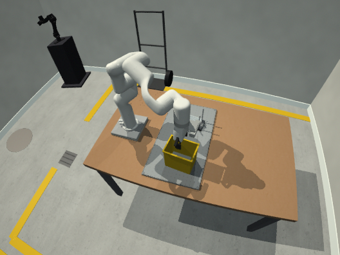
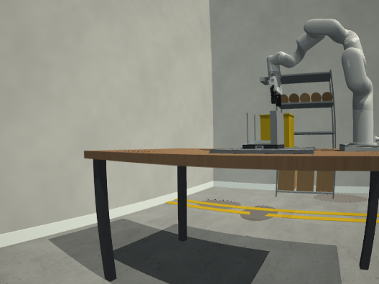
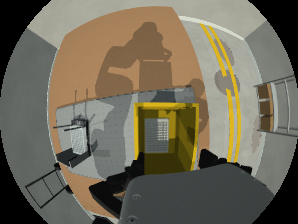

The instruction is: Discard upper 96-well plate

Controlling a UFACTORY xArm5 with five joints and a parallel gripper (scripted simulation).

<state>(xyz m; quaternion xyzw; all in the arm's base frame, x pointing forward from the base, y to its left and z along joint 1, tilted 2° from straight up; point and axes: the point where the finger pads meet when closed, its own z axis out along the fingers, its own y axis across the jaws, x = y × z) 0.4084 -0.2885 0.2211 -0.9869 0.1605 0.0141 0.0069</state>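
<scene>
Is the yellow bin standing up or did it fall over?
Standing up. The yellow bin sits on its base with its opening facing upward, below the open gripper.
</scene>
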